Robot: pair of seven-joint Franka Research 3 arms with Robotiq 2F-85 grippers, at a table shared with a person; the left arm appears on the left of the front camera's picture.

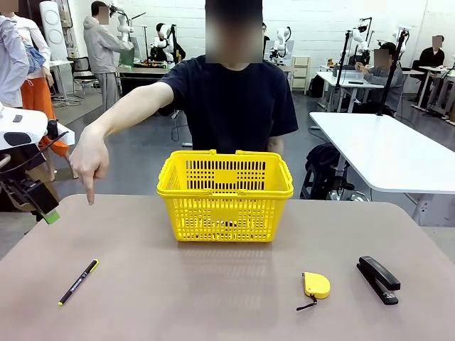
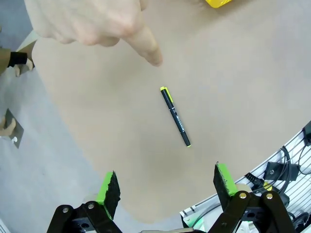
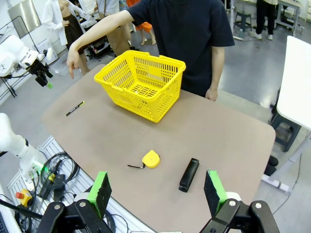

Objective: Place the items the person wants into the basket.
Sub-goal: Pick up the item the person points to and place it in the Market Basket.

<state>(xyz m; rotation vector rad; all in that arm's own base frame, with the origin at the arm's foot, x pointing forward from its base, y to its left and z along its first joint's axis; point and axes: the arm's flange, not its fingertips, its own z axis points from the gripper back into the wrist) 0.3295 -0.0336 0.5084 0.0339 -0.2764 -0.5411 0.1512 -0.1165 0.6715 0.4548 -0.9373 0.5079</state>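
Observation:
A thin black pen with yellow ends (image 1: 78, 282) (image 2: 175, 116) (image 3: 75, 108) lies on the table's near left. The person (image 1: 234, 99) in a dark navy T-shirt stands behind the yellow basket (image 1: 225, 195) (image 3: 141, 82) and points a finger (image 1: 90, 192) (image 2: 148, 46) down at the pen. My left gripper (image 1: 43, 206) (image 2: 167, 187) hangs open high above the table's left edge, the pen below and ahead of it. My right gripper (image 3: 155, 194) is open, high over the near right edge. The utility knife is out of view.
A small yellow tape measure (image 1: 316, 285) (image 3: 149, 159) and a black stapler (image 1: 378, 279) (image 3: 188, 174) lie on the table's near right. A white table (image 1: 398, 153) stands at the right behind. Other people sit and stand in the background.

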